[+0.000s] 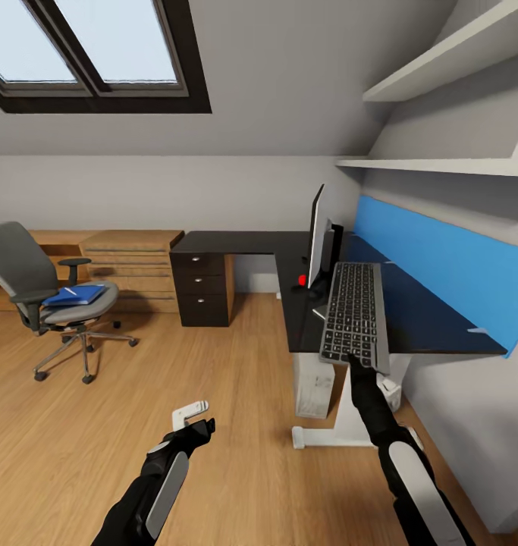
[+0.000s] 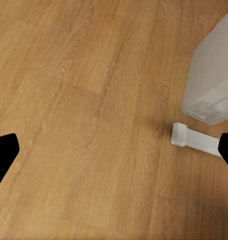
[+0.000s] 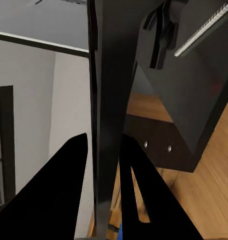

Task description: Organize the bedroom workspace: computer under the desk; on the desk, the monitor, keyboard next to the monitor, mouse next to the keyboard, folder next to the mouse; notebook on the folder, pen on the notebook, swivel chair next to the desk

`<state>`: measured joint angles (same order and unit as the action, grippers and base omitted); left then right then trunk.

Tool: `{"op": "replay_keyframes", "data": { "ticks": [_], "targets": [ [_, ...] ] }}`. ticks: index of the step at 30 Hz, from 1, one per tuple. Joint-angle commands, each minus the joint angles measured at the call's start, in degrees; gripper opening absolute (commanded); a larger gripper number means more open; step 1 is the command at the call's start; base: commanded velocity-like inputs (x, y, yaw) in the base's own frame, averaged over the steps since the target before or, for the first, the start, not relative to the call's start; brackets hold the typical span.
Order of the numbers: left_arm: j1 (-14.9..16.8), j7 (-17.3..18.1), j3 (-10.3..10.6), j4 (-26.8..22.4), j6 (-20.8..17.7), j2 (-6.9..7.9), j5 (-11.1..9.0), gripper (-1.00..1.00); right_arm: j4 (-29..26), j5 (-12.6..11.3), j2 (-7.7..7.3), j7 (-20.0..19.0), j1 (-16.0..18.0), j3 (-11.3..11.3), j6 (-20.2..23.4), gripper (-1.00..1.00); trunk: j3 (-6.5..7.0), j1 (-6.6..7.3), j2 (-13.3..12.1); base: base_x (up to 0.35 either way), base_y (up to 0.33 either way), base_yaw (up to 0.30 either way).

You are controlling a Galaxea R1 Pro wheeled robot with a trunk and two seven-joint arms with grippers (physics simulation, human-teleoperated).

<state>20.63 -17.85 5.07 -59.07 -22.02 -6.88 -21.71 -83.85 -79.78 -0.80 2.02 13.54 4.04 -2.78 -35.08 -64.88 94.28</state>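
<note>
Keyboard [image 1: 355, 312], slim with black keys in a grey frame, is clamped in my right jaws [image 1: 357, 362] over the black-topped desk [image 1: 410, 318], beside the thin black monitor [image 1: 316, 236]. My left jaws [image 1: 192, 413] hang wide. Left to do: bright-blue folder [image 1: 76, 295] lies on the grey swivel chair [image 1: 42, 292].

The keyboard [image 1: 355, 314] seemingly hangs over the desk [image 1: 410, 318], beside the monitor [image 1: 317, 236]; the folder [image 1: 75, 295] lies on the swivel chair [image 1: 42, 296].

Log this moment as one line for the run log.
right gripper: shut on keyboard, above desk beside monitor | left gripper: open, over floor | folder: on chair
</note>
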Motion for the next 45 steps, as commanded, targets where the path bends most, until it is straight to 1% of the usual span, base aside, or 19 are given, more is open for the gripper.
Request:
{"op": "replay_keyframes", "data": {
  "ticks": [1,7,17,35,42,45],
  "targets": [
    [0.03,-0.52,0.12,-0.09,-0.14,0.06,-0.61,1.00,-0.21,-0.55,-0.07,0.08,-0.12,0.19,-0.30,-1.00,-0.06,0.00,0.03,-0.002,0.000,0.000],
    [0.03,-0.45,0.19,-0.03,-0.05,0.86,-0.61,1.00,-0.46,-0.47,-0.08,-0.14,-0.34,0.25,-0.30,-1.00,-0.06,0.00,0.03,0.000,0.000,0.000],
    [0.03,-0.43,0.21,0.00,-0.04,0.99,-0.63,1.00,-0.49,-0.36,-0.09,-0.27,-0.36,0.53,-0.18,-1.00,-0.06,0.00,0.03,-0.012,0.000,0.000],
    [0.03,-0.43,0.21,0.00,-0.13,1.07,-0.70,1.00,-0.68,-0.38,-0.03,0.00,-0.36,1.26,-0.30,-1.00,-0.02,0.00,0.03,-0.315,0.000,0.000],
    [0.03,-0.43,0.12,0.00,-0.13,1.08,-0.77,1.00,-0.70,-0.38,-0.01,0.00,-0.36,1.27,-0.34,-1.00,0.49,0.00,0.03,-0.320,0.036,0.000],
    [0.04,-0.43,0.05,0.00,-0.13,1.13,-0.86,1.00,-0.70,-0.38,0.01,0.04,-0.36,1.32,-0.38,-1.00,0.76,0.00,0.03,-0.049,0.217,0.028]
  ]
}}
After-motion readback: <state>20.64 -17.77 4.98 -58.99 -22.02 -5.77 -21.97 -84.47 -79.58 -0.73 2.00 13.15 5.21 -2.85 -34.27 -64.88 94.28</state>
